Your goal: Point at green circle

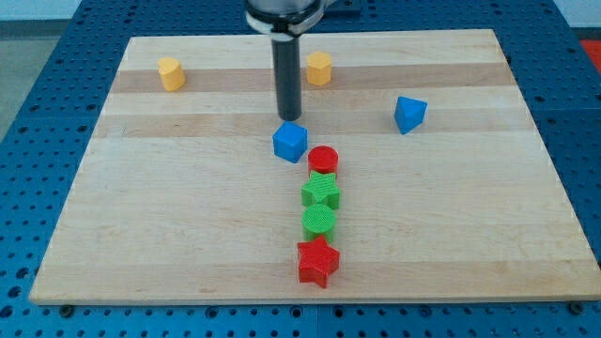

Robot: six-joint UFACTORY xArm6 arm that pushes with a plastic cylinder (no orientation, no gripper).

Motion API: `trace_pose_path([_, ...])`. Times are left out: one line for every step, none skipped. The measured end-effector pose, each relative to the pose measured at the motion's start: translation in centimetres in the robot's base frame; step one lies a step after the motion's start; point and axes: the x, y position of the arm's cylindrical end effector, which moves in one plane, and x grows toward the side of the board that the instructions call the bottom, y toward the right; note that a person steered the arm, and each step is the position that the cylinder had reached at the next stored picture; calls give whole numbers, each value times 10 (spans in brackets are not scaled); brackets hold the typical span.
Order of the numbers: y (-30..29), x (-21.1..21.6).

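Rod tip (287,117), a bare end with no jaws to open or close, sits just behind the blue cube (290,142), touching nothing clearly. Green circle (318,221) lies lower, between green star (320,192) and red star (317,261); the cube and red circle (323,160) block a straight approach.

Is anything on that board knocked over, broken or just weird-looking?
Nothing stands out. The blocks sit flat and whole: red circle, green star, green circle and red star form a neat column. My tip sits just behind the blue cube.
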Motion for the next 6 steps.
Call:
trace_pose_path([-33, 8])
trace_pose_path([-64, 8])
trace_pose_path([-72, 8])
trace_pose_path([-72, 8])
trace_pose_path([-71, 30])
trace_pose_path([-57, 128])
